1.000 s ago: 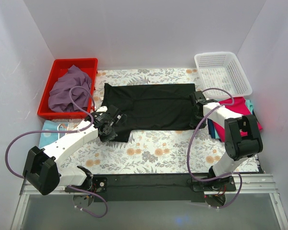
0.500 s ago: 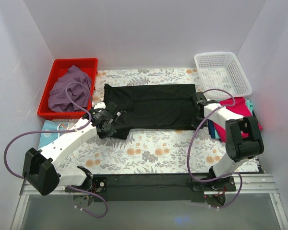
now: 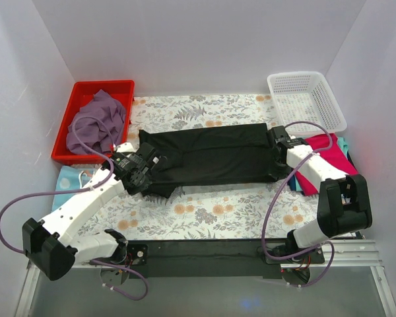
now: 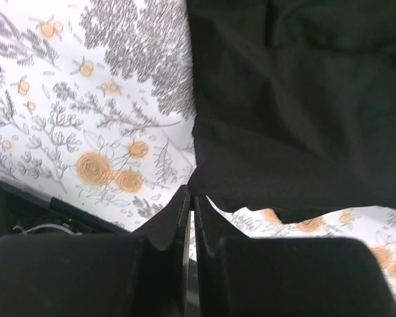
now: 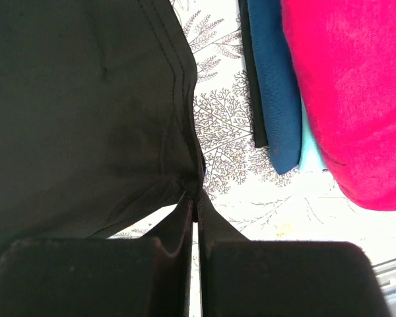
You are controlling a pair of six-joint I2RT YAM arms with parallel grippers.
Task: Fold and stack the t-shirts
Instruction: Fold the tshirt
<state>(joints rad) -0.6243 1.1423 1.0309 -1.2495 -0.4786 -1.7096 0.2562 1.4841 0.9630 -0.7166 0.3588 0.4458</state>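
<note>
We are pinching the black t-shirt (image 3: 208, 155) at both ends. Our left gripper (image 4: 190, 198) is pressing its fingers together on the near-left corner of the cloth, and in the left wrist view the dark edge is meeting the fingertips with only a thin slit between them. Our right gripper (image 5: 193, 198) is clamping the stitched hem on the right edge, where the fabric is bunching into small creases at the fingertips.

The black t-shirt is lying stretched from left to right across the middle of the table, on the floral cloth (image 3: 211, 211), with long wrinkles running along it between the two grips.

On the far left, the purple t-shirt (image 3: 92, 122) is sitting crumpled in the red bin (image 3: 102, 84). On the far right, the white basket (image 3: 307, 99) is standing beside the wall. Just near of it, to the right of the black shirt, we are seeing a folded pile: the magenta-pink t-shirt (image 5: 350, 92) is lying on top, with the dark blue t-shirt (image 5: 274, 86) and a sliver of the teal t-shirt (image 5: 310, 152) showing beneath it. The pile is lying close to the black hem but apart from it.
</note>
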